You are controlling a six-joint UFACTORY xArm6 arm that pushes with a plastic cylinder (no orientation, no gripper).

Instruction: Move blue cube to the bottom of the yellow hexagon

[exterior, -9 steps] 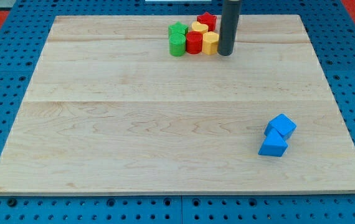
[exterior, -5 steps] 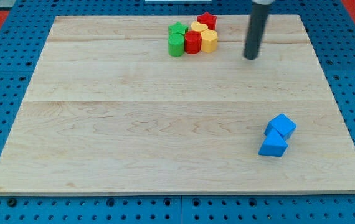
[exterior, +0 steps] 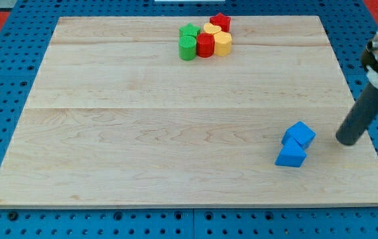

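Note:
The blue cube point(exterior: 300, 135) sits near the view's bottom right of the wooden board point(exterior: 142, 133), touching a blue triangular block point(exterior: 290, 156) just below and left of it. The yellow hexagon point(exterior: 223, 44) is in a cluster at the view's top centre. My tip point(exterior: 347, 141) rests on the board to the right of the blue cube, a short gap away, not touching it.
The top cluster also holds a red cylinder point(exterior: 206, 45), a green cylinder point(exterior: 188, 48), a green block point(exterior: 189, 31), a yellow block point(exterior: 211, 29) and a red star point(exterior: 221, 22). A blue pegboard point(exterior: 3, 99) surrounds the board.
My tip has moved from beside the yellow hexagon at the view's top down and right to just right of the blue cube. No block has moved.

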